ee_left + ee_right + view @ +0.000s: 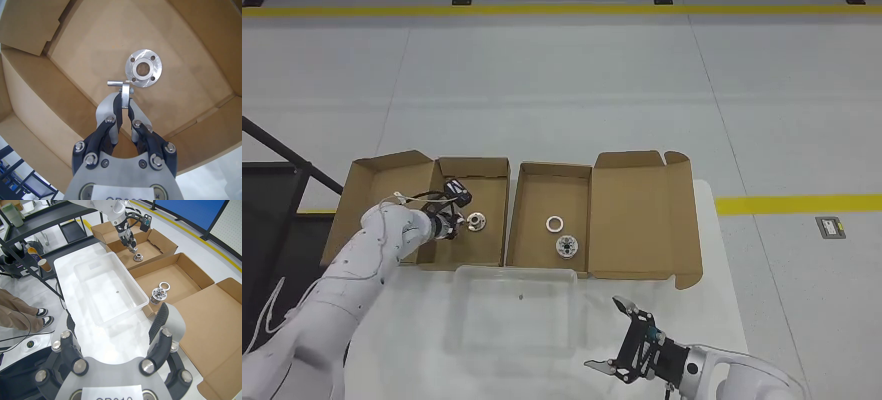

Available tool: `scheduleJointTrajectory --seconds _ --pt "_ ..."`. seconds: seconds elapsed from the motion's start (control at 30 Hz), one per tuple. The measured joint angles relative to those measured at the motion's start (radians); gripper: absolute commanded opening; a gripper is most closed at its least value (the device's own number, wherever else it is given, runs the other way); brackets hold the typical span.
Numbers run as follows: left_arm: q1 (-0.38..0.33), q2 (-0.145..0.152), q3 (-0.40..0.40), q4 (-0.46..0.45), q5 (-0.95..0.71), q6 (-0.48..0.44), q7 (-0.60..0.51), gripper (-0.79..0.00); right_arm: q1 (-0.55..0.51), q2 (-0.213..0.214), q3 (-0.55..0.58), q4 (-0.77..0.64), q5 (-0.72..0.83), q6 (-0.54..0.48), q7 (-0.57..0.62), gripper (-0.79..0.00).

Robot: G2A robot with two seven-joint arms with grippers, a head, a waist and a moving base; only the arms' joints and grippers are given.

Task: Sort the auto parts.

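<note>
My left gripper (124, 100) is shut on a small metal bracket with a pin (123, 89), held over the floor of the left cardboard box (487, 172). A round metal flange (143, 68) with bolt holes lies on that box's floor just beyond the bracket; from above the flange (476, 221) is beside the left gripper (454, 225). The right cardboard box (542, 195) holds a flat metal ring (556, 222) and a round slotted hub (566, 246). My right gripper (620, 340) stands open above the table's near right part, with nothing between its fingers.
A clear plastic tray (140, 294) sits on the white table (712, 290) in front of the boxes, with one small dark speck (117, 292) inside. The right box's wide flap (642, 215) lies open. Black shelving (282, 190) stands at the left.
</note>
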Motion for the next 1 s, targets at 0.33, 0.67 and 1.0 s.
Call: scheduleJointTrajectory --seconds 0.33,0.67,1.0 --pt "-0.026 -0.015 -0.033 0.08 0.025 -0.046 0.105 -0.459 0.0 0.0 0.0 0.0 0.0 0.0 0.0 0.0" --pt "0.012 0.072 -0.136 -0.019 0.071 -0.2 0.387 -0.443 0.0 0.0 0.0 0.0 0.0 0.0 0.0 0.0" --pt "0.253 0.256 -0.352 -0.391 0.17 -0.406 0.682 -0.215 0.0 0.0 0.0 0.0 0.0 0.0 0.0 0.0"
